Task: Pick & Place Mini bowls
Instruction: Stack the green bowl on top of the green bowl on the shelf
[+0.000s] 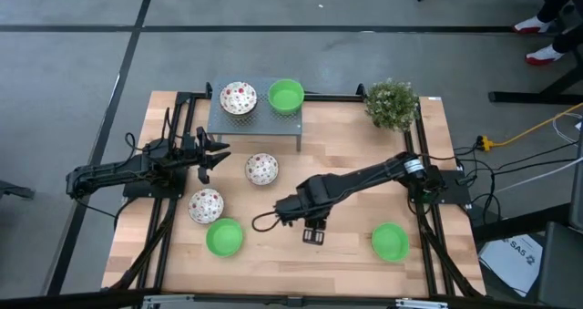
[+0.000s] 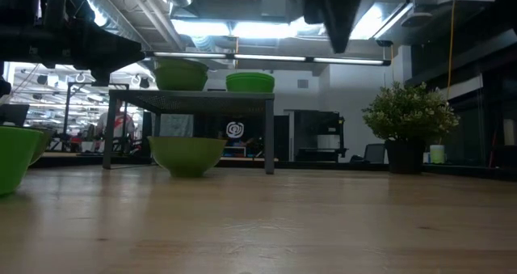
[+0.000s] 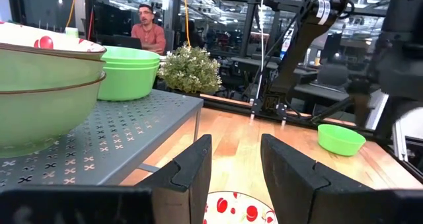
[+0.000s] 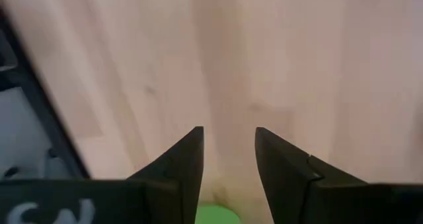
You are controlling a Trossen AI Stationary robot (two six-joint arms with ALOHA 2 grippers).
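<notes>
**Inspector:** Wood-plank table (image 1: 346,154), pale and smooth, seen from above. A grey perforated metal shelf (image 1: 255,122) carries a stack of speckled bowls (image 1: 238,97) and a stack of green bowls (image 1: 286,96). Two more speckled bowls (image 1: 261,169) (image 1: 206,205) and two green bowls (image 1: 224,237) (image 1: 390,242) sit on the wood.

**Clerk:** And the grippers?

**Inspector:** Left gripper (image 1: 219,154) hangs beside the shelf, jaws apart, empty, near the middle speckled bowl. Right gripper (image 1: 314,229) points down at mid-table, between the two green floor bowls, touching neither.

**Clerk:** Low view?

**Inspector:** Round bowls on the shelf top (image 2: 194,96); another bowl (image 2: 187,154) beneath it. Bushy plant (image 2: 408,116) to the right.

**Clerk:** Wrist views?

**Inspector:** Left wrist: fingers (image 3: 192,168) parted, a cherry-patterned bowl rim (image 3: 238,207) below the gap. Right wrist: fingers (image 4: 182,161) partly open over bare wood, holding nothing; a green sliver (image 4: 215,215) shows between them.
</notes>
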